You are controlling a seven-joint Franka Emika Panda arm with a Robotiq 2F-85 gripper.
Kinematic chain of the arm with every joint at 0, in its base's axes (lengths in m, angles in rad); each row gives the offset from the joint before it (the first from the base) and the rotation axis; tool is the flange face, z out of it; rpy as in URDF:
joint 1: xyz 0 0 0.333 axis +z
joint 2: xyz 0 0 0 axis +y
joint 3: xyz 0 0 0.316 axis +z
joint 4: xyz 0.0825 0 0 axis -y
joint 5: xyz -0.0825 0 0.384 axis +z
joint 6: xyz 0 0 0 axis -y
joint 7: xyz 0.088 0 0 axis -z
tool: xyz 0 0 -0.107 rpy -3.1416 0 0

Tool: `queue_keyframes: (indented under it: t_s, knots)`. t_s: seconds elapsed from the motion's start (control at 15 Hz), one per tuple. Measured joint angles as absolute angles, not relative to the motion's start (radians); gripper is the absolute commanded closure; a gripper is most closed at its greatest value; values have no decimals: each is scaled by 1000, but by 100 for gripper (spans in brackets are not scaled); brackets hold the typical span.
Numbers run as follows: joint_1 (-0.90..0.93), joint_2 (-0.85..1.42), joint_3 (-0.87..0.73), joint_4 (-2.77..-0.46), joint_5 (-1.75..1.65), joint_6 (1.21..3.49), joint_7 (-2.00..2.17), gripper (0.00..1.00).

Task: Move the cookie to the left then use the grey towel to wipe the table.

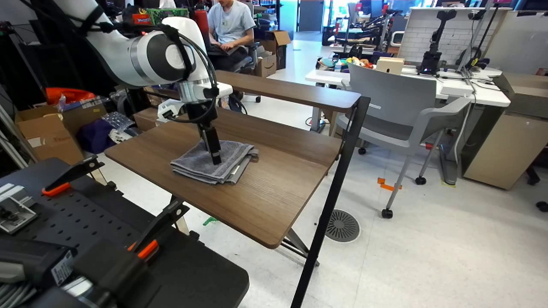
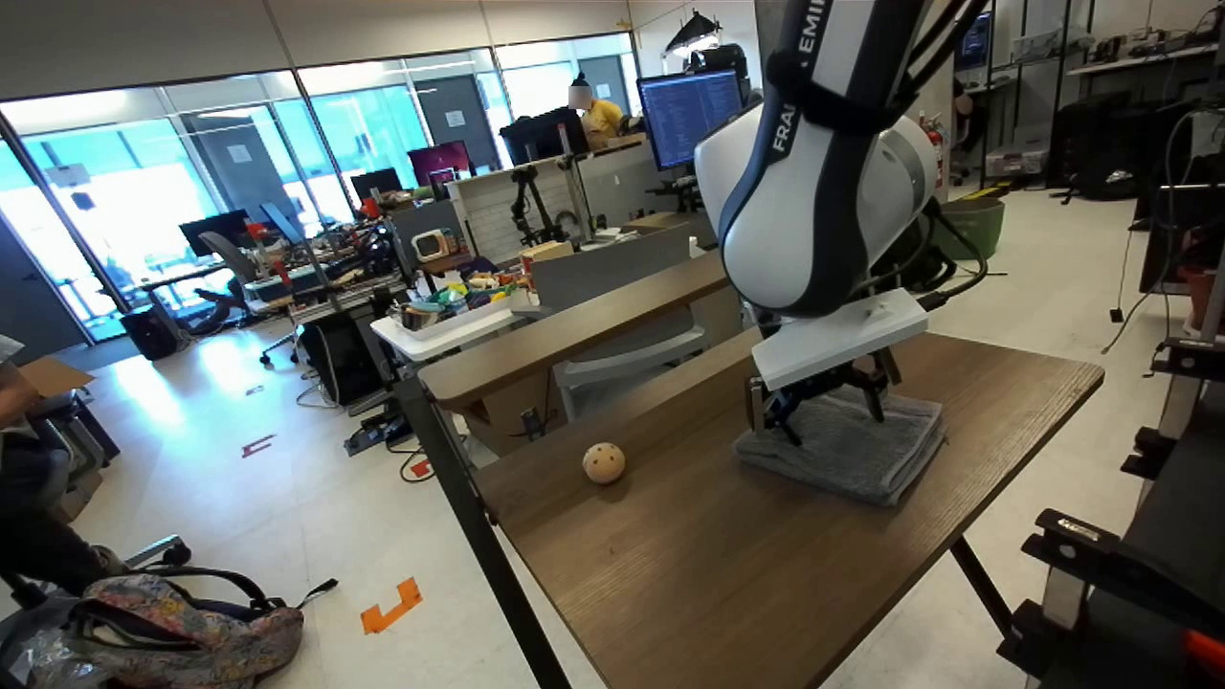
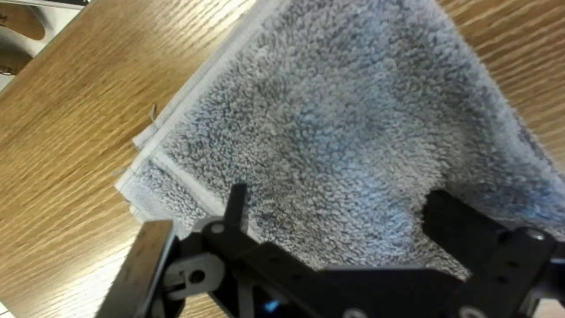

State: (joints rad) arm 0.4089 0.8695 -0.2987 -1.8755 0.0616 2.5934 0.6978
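The grey towel [image 1: 233,149] lies folded on the brown wood-grain table [image 1: 274,194] in both exterior views [image 2: 842,469] and fills much of the wrist view [image 3: 344,110]. My gripper [image 1: 215,160] points down over it, with fingertips at the towel's surface. In the wrist view [image 3: 337,194] the two fingers stand wide apart, with towel between them and nothing gripped. The right finger seems to press into the cloth. The cookie [image 2: 604,463], a small round tan ball with dark spots, sits on the table [image 2: 727,574], apart from the towel. It does not show in the wrist view.
A raised brown shelf [image 1: 291,90] runs along one long side of the table. A black frame post [image 1: 334,196] stands at a table end. A black platform [image 1: 197,265] with clamps [image 1: 160,224] stands beside the table. A grey chair [image 1: 394,107] stands behind the shelf.
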Motion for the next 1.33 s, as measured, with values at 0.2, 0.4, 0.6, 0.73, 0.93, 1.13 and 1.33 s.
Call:
queue_keyframes:
  t_s: [0.2,0.4,0.6,0.73,0.93,1.13,1.33]
  knots:
    - [405,884,-280,-1860,61,2622,757,0]
    - [399,938,-286,-1829,66,2682,888,0]
    - [345,972,-301,-1802,87,2725,980,0]
    - [272,981,-305,-1791,109,2742,1000,0]
    - [141,992,-301,-1771,153,2756,1006,0]
    - [25,995,-265,-1742,215,2756,1012,0]
    - [-21,995,-207,-1710,292,2774,1054,0]
